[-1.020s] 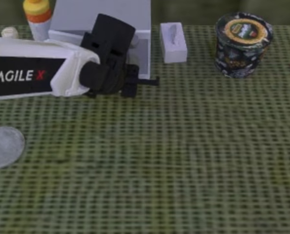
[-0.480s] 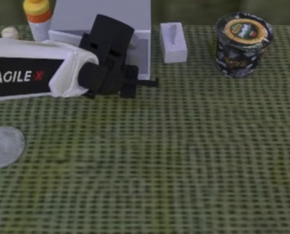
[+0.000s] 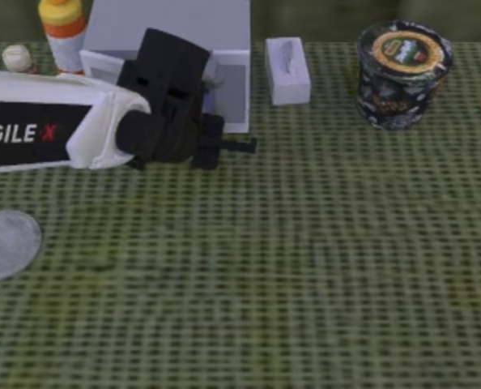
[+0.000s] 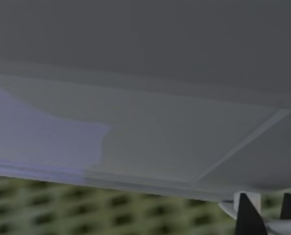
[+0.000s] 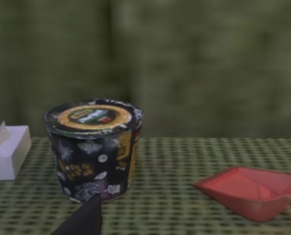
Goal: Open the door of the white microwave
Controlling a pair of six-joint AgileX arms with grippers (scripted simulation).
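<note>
The white microwave stands at the back left of the table. My left gripper sits low against its front, and the arm covers most of the door in the top view. In the left wrist view the door with its grey window fills the picture. There my left gripper is shut on the thin white handle at the door's edge. My right gripper is parked out of the top view, near the printed cup, and stands open with only one dark finger showing.
A white tissue box stands right of the microwave, then a dark printed cup. A yellow and orange bottle and a small white ball lie at the back left. A grey disc lies front left. A red scoop sits far right.
My left arm and gripper have drawn back to the left and slightly toward the table's front, still holding at the door's edge. Nothing else has moved.
</note>
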